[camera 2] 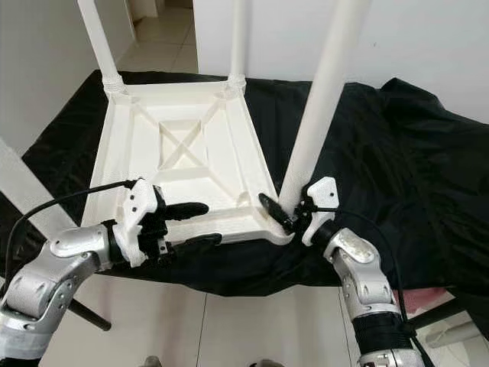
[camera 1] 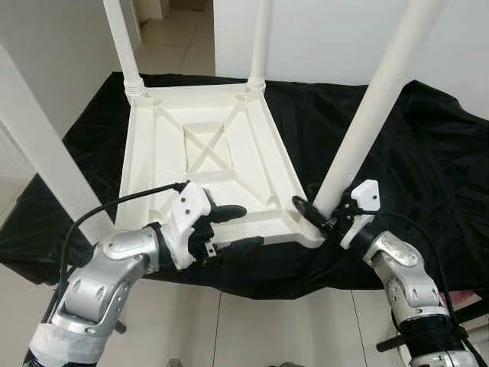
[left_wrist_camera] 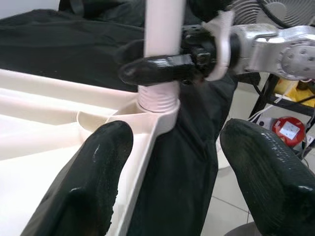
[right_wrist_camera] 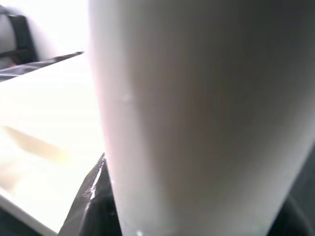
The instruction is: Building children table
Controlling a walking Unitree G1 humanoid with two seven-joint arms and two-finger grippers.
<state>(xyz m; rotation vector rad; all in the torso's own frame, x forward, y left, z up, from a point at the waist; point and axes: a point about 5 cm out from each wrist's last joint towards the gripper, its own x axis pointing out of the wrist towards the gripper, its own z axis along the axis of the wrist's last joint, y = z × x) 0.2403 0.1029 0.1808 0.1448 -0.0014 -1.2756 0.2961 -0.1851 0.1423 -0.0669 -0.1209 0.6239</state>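
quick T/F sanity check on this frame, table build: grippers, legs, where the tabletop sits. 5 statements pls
1. The white plastic tabletop lies upside down on the black cloth. True.
2. The right gripper is closed around the near-right white round leg close to its base. True.
3. The left gripper is clamped on a leg. False: its fingers are open, straddling the tabletop's near edge, one over the tray and one outside it.
4. Only two legs stand in the tabletop. False: both far corners carry legs, the right gripper holds a third, and a fourth rises at the near left.
5. The tabletop's underside is smooth. False: it has ribs, with an X-shaped brace in the middle.
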